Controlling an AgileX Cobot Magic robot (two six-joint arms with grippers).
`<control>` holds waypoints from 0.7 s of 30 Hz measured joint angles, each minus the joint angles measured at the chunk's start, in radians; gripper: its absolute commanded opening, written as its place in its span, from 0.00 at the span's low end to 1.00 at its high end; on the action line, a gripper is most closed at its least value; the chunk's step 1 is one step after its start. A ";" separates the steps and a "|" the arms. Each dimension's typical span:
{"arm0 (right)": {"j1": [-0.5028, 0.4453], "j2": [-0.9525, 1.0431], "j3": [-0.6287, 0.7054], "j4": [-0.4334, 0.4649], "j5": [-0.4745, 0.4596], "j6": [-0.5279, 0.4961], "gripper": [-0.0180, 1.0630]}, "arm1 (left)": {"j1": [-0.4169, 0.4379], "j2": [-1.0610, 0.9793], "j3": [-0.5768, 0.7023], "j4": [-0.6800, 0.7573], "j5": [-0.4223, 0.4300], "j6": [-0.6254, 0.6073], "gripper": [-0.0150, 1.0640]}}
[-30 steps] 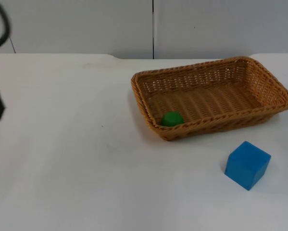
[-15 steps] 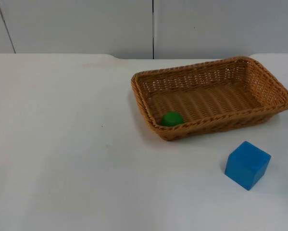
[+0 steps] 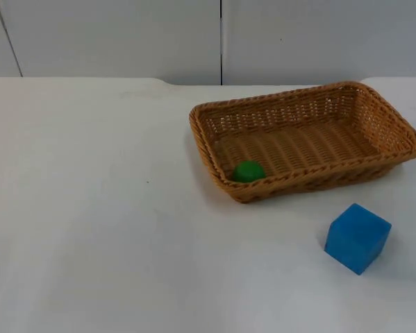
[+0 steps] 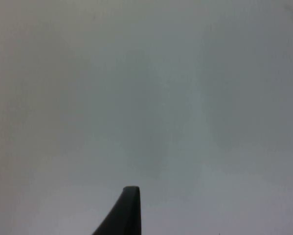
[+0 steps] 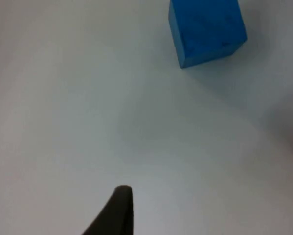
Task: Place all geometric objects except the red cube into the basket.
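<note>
The wicker basket (image 3: 305,139) sits near the bench's (image 3: 89,208) far right corner, holding a green ball (image 3: 248,171) against its near wall. A blue cube (image 3: 357,237) stands on the bench just outside the basket, toward the near edge. The left hand (image 4: 129,210) hangs over bare bench and the right hand (image 5: 118,210) near the cube; I cannot tell how open either is.

My workspace: a white table top (image 3: 96,229), matte and evenly lit, with soft faint shadows. It ends at a grey partition wall (image 3: 110,38) built of flat panels; a dark vertical seam (image 3: 221,41) divides two of them, and a second seam (image 3: 5,38) slants at far left.
</note>
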 measured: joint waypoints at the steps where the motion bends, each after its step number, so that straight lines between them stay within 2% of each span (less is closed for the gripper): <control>1: 0.000 0.000 0.000 0.000 0.000 0.000 0.99 | 0.000 0.000 0.000 0.000 0.000 0.000 0.99; 8: 0.008 0.276 -0.074 -0.036 -0.170 0.027 0.99 | 0.000 -0.001 0.000 0.002 0.000 0.000 0.99; 9: 0.008 0.276 -0.074 -0.036 -0.170 0.027 0.99 | 0.000 -0.001 0.000 0.002 0.000 0.000 0.99; 14: 0.008 0.461 -0.113 -0.036 -0.341 0.024 0.99 | 0.000 -0.001 0.001 0.002 -0.006 0.000 0.99; 17: 0.008 0.524 -0.120 -0.036 -0.396 0.024 0.98 | 0.000 -0.001 0.001 0.002 -0.006 0.000 0.99; 19: 0.008 0.570 -0.122 -0.038 -0.447 0.024 0.93 | 0.000 -0.001 0.001 0.002 -0.006 0.000 0.99; 21: 0.008 0.607 -0.122 -0.038 -0.478 0.024 0.81 | 0.000 -0.001 0.001 0.002 -0.006 0.000 0.99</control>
